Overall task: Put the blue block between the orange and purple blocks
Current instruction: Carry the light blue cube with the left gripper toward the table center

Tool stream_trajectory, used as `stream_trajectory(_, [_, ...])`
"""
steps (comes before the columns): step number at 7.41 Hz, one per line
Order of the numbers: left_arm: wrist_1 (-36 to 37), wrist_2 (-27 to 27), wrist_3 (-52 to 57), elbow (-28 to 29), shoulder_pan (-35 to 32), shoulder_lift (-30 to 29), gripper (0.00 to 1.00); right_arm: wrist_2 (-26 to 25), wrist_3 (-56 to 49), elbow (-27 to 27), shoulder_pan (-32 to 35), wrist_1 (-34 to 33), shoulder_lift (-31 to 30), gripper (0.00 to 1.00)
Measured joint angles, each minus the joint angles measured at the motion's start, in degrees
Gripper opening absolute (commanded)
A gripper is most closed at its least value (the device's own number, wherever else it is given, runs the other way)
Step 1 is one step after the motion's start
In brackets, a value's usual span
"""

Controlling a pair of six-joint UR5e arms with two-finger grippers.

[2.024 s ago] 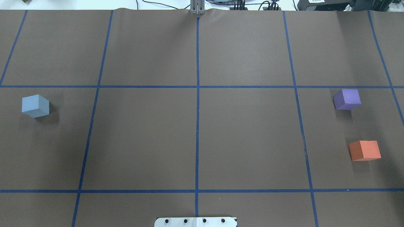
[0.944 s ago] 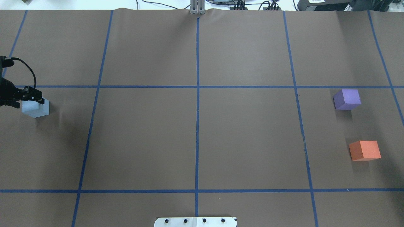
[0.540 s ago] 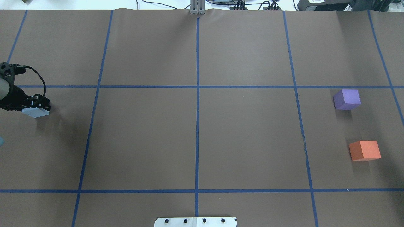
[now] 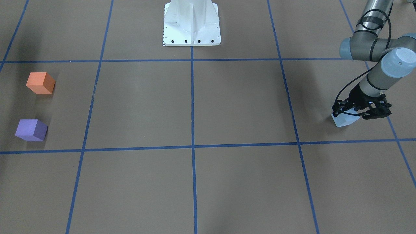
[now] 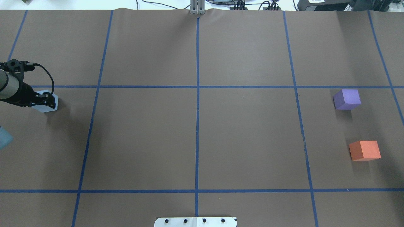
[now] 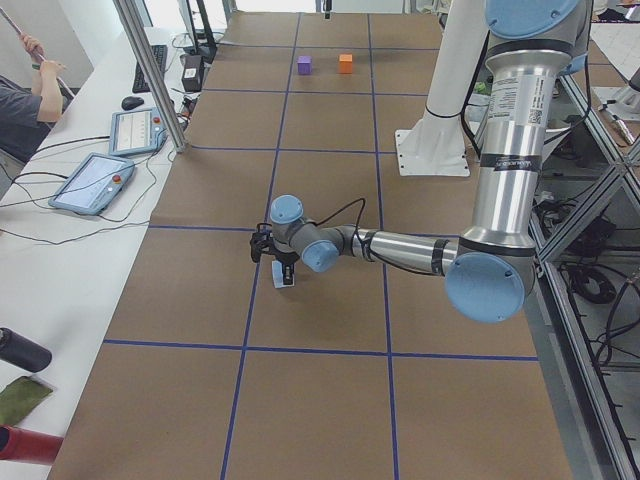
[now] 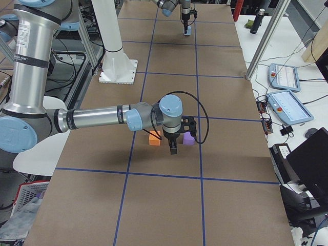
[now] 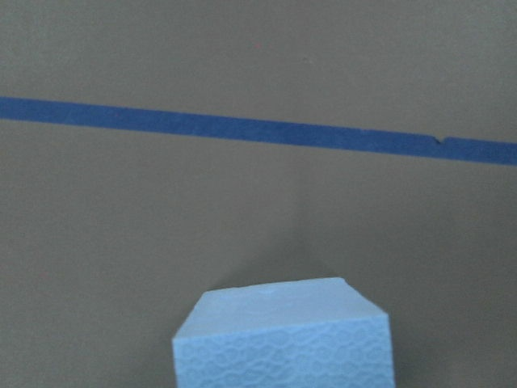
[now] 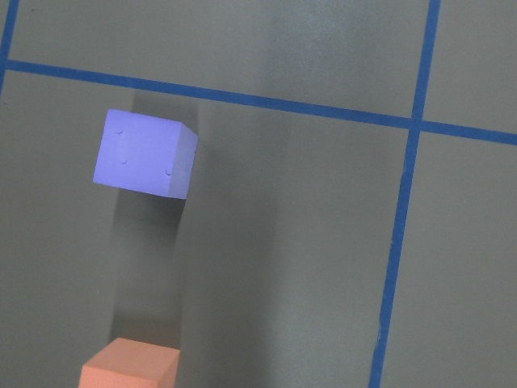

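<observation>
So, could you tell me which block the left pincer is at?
The blue block, in the left pincer at the table's left end; the purple block and orange block sit far right.

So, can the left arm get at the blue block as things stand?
Likely yes: the left gripper is down over the blue block, a finger on each side, and nothing else stands near it.

brown paper [image 5: 142,142] spread over a wide table, marked into large squares by blue tape lines [image 5: 197,126]. alongside, a white bench [image 6: 60,290] holding two teach pendants [image 6: 92,183], a keyboard [image 6: 158,62], a mouse [image 6: 132,102] and loose cables. slanting aluminium post [image 7: 267,39] at the bench edge. even overhead light, soft shadows.
</observation>
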Motion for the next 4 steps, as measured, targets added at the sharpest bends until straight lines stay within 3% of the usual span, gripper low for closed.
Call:
stream_trajectory(1, [3.02,0.00,-0.05,-0.79,0.04,-2.63,0.17,0.00,0.00,0.00,-0.01,0.02,-0.07,1.00])
stream_trajectory(2, [7.63,0.07,-0.25,-2.42,0.65,-5.99,0.29,0.00,0.00,0.01,0.00,0.06,-0.16,1.00])
stream_trajectory(4, [13.81,1.43,-1.21,-5.42,5.06,-13.80,0.28,0.06,0.00,0.06,0.05,0.08,-0.30,1.00])
